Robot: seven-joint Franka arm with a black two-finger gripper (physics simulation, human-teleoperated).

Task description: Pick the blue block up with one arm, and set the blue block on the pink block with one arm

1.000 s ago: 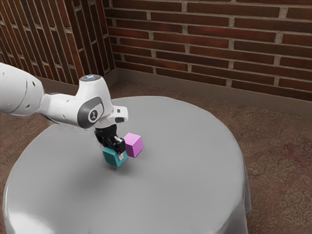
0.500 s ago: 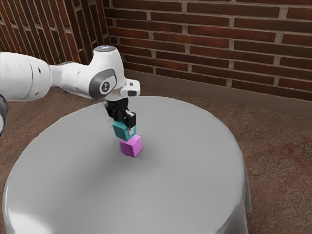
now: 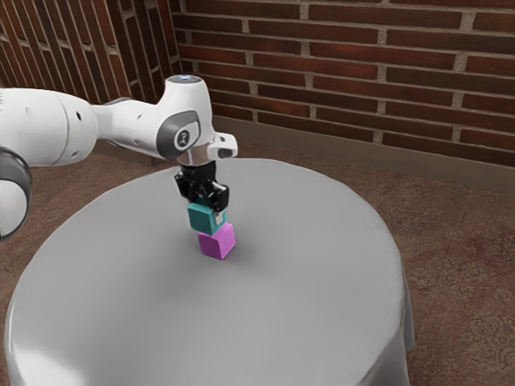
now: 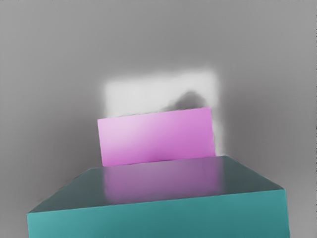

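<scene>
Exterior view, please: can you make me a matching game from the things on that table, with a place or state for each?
1 blue block
2 pink block
3 pincer
4 table

a round, draped in grey
b resting on the table
c held right over the other block
d shut on a block

Pairs: 1-c; 2-b; 3-d; 4-a
</scene>
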